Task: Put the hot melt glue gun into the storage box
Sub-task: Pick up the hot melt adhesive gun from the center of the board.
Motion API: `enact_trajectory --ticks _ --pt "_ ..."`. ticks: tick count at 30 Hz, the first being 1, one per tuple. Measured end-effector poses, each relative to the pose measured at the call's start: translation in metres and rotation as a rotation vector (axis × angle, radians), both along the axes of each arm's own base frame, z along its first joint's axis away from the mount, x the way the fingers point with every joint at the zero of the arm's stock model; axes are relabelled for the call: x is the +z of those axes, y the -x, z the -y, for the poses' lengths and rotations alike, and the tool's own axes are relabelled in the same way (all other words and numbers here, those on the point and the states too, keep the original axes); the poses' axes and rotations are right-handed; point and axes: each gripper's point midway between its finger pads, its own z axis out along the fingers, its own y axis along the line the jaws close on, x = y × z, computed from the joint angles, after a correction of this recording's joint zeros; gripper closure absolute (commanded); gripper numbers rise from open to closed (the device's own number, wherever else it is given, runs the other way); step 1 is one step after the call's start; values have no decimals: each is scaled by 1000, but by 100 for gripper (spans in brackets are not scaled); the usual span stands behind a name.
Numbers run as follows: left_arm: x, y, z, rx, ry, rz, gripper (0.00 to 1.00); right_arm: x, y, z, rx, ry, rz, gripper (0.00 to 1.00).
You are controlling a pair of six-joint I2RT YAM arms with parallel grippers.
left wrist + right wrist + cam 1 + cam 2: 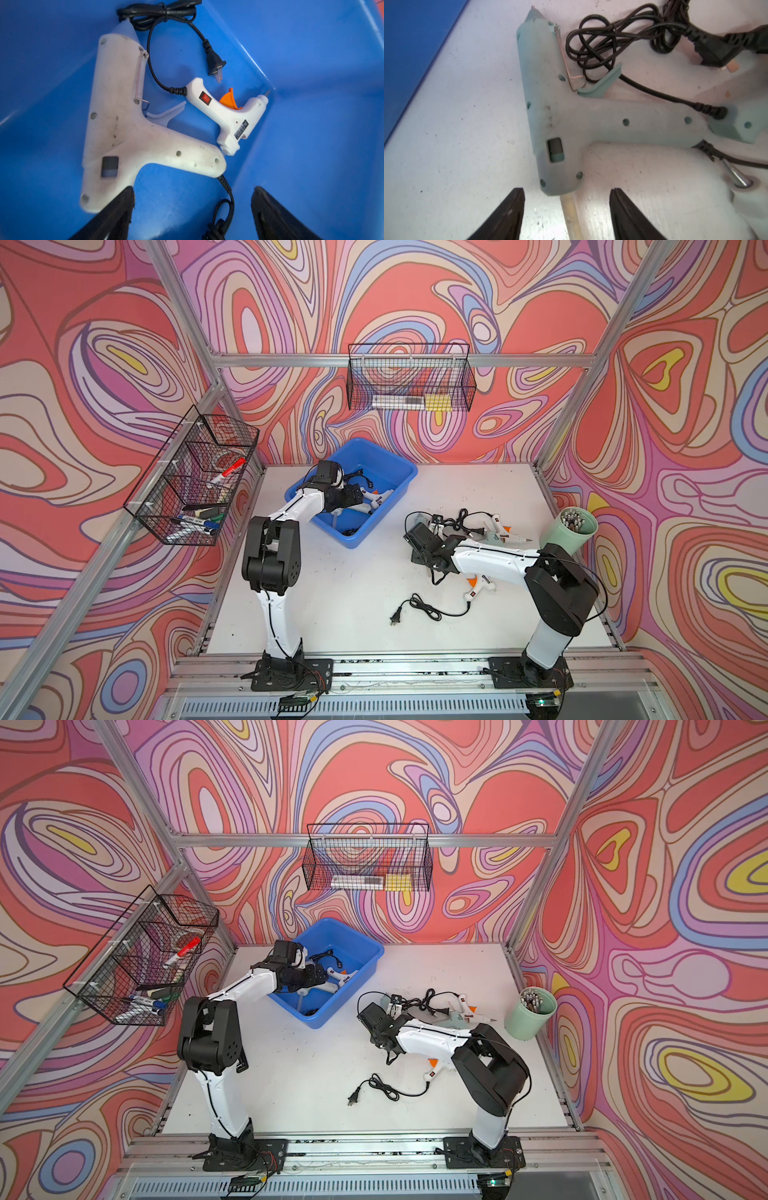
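Ana: Black fingers (116, 212) poke in right at the front. Whose are they?

Ben: They belong to the left pincer (193, 189). Its jaws stand wide apart and grip nothing. It hangs inside the storage box (382, 466).

Ana: What is the biggest thing?

Ben: That's the white worktop (332, 593), flat and speckled. Next comes the box, a shiny blue plastic tub with slanting sides, at the back on the left arm's side.

Ana: And inside it?

Ben: A big white glue gun (116, 116), hard, smudged plastic. Right beside its handle lies a small white glue gun (226, 116) with an orange trigger.

Ana: So is the job finished?

Ben: I think not. A pale green glue gun (542, 93) lies flat on the worktop, outside the box. The right pincer (566, 190) is open too, just behind its blunt end, holding nothing.

Ana: What comes next?

Ben: I guess it must go down and squeeze that smooth, rounded body. The thin, loopy black cord (602, 45) may drag or catch. A yellowish glue stick (571, 212) pokes out the back.
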Motion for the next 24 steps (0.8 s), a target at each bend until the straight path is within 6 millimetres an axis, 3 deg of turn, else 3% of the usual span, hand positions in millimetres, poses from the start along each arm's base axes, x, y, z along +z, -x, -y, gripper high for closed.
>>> enact_trajectory --ticks 7,15,18,24 --pt "47 21 -10 29 -17 87 1 -19 -17 -2 7 17 -25 35" --pt "59 54 -19 52 -28 103 1 -29 -25 -1 17 20 -44 49" --pt "65 64 -21 61 -20 113 1 -30 -28 -3 21 18 -39 59" --pt "87 75 -24 92 6 155 1 -30 -30 -5 42 10 -23 99"
